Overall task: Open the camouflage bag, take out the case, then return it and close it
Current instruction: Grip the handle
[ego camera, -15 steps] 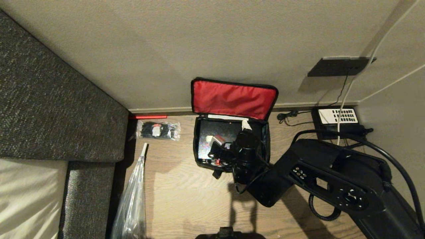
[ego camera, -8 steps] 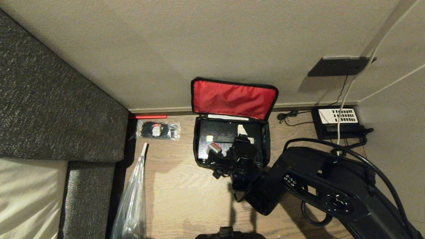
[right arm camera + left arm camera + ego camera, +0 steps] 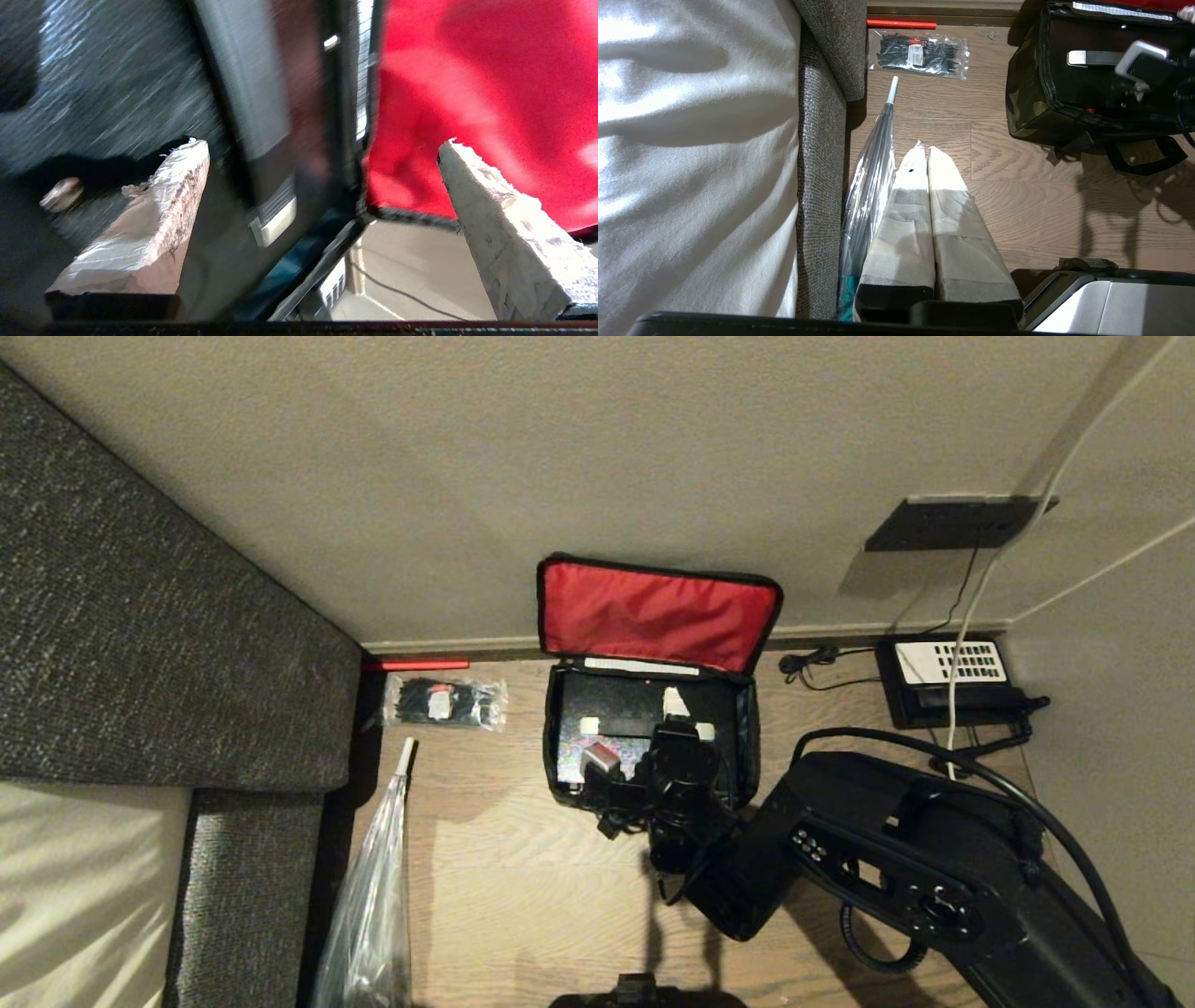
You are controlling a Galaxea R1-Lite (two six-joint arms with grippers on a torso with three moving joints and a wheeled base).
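Landmark: the camouflage bag, on the floor against the wall, lid up, leaning on wall behind it. The case sits inside bag, toward its back. Right gripper just above case, w/ right arm coming from bag's front-right. Left of bag: packet of cable ties; sofa further left. Front-left of bag: umbrella beside sofa. Right of bag: telephone by wall.
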